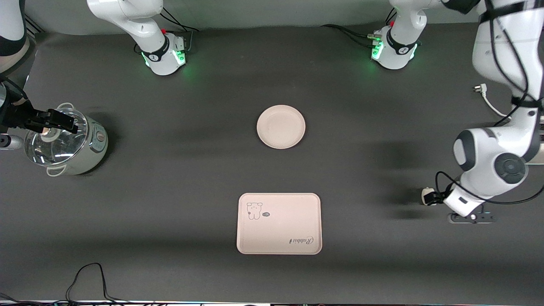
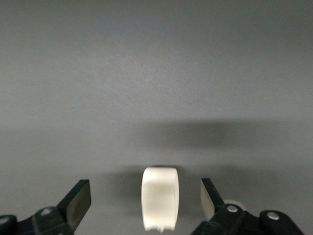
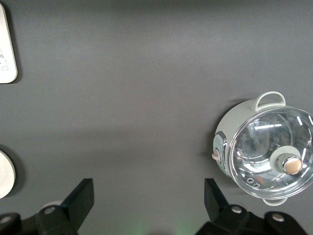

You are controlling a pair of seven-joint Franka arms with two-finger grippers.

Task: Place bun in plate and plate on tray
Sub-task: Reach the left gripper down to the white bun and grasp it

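Left claw (image 2: pixel 145 205) is hanging low at the frame's right edge, fingers apart, above the bun (image 1: pixel 426 196) on the tabletop (image 1: pixel 170 170). Lower, then close. Right claw (image 3: pixel 149 208) is waiting, spread wide, over the pot (image 1: pixel 68 142) at frame left. Plate (image 1: pixel 281 126) and tray (image 1: pixel 279 223) are sitting mid-frame, unobstructed.

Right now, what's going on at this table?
The left gripper is open above the bun at the left arm's end of the table, not yet closed on it. The plate sits empty mid-table, the tray nearer the camera. The right gripper waits open over a lidded pot.
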